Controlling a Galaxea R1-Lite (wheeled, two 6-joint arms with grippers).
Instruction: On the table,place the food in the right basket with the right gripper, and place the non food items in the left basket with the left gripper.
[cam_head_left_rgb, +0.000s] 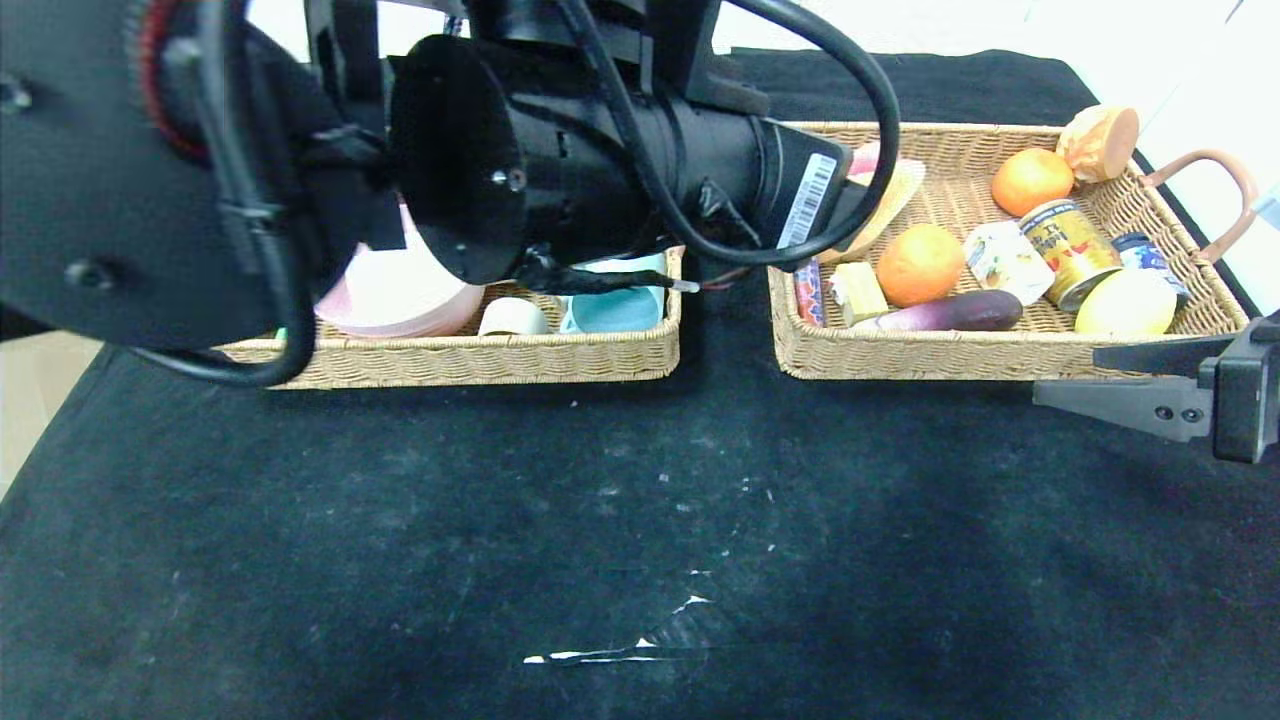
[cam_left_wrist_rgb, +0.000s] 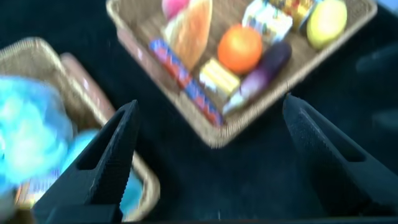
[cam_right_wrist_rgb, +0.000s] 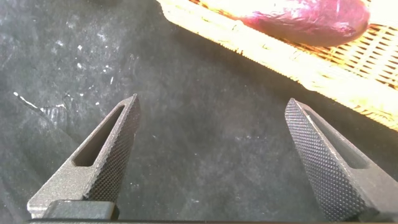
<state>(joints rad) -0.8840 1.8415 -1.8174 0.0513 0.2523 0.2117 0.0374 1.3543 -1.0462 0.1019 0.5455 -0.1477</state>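
- The worktop (cam_head_left_rgb: 400, 520) under its black cloth carries two wicker baskets side by side.
- The right basket (cam_head_left_rgb: 1000, 350) holds oranges, cans, an aubergine, the sausage stick (cam_head_left_rgb: 808, 290) and a white carton (cam_head_left_rgb: 1005, 260).
- The left basket (cam_head_left_rgb: 480, 360) holds a pink bowl and cups.
- The left hand (cam_left_wrist_rgb: 208, 158) hangs open above the baskets' gap.
- The right hand (cam_right_wrist_rgb: 211, 155) hovers open just before the right basket.

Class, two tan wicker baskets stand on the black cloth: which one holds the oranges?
The right basket, the tan wicker one beside the right gripper, holds both oranges among the cans. The left basket has cups and a pink bowl instead.
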